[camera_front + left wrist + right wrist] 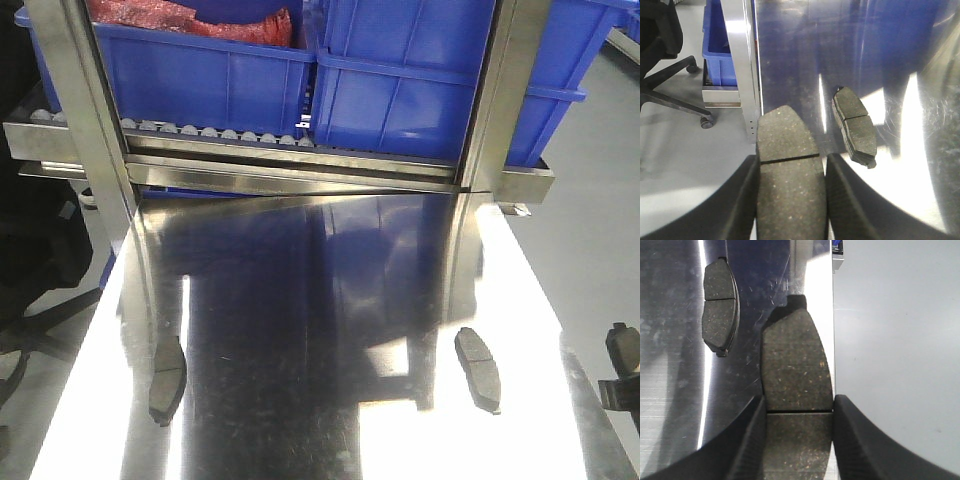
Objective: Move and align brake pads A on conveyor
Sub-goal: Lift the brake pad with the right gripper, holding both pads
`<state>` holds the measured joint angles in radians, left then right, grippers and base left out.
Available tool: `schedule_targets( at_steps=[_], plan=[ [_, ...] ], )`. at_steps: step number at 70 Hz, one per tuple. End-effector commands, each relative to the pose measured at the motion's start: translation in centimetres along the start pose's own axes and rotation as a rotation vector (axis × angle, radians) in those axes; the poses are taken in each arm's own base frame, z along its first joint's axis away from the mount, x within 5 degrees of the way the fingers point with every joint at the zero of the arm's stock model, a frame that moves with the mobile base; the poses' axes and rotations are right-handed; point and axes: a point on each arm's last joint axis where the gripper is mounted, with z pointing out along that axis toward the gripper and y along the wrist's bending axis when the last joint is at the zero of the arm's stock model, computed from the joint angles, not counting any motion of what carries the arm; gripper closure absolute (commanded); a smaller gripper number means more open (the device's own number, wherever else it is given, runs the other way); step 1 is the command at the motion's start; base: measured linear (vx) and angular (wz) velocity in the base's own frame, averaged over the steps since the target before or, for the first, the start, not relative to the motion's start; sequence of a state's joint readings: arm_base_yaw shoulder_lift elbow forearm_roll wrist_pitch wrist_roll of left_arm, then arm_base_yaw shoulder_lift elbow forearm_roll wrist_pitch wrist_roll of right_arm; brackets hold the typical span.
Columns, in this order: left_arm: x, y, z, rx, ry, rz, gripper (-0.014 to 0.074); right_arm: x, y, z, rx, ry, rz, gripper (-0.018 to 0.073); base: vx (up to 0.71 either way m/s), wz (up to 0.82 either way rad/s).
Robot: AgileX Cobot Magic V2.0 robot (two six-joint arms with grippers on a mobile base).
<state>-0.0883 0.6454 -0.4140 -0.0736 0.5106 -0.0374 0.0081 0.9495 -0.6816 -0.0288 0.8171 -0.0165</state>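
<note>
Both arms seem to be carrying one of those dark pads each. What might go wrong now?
The left tool and right tool pinch the held pads only by their narrow sides, so one may slip or twist. Both hang near edges of the table; a dropped pad would likely hit the floor. Glare on the table may hide the two loose pads.
</note>
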Motion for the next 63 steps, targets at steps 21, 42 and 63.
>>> schedule_targets(
  at_steps=[21,42,63],
  plan=[
    [-1.49,-0.26,-0.53,0.018,-0.108,-0.006,0.0496,-1.09,-0.10,-0.87,0.009,-0.092,-0.015,0.0498,0.00,0.00],
    [-1.49,-0.26,-0.53,0.018,-0.108,-0.006,0.0496,-1.09,-0.10,-0.87,0.009,-0.092,-0.014,0.0498,-0.02,0.04],
    [-1.49,-0.26,-0.53,0.018,-0.108,-0.006,0.0496,-1.02,-0.10,-0.86,0.008,-0.084,-0.014,0.0498,-0.09,0.34]
  ],
)
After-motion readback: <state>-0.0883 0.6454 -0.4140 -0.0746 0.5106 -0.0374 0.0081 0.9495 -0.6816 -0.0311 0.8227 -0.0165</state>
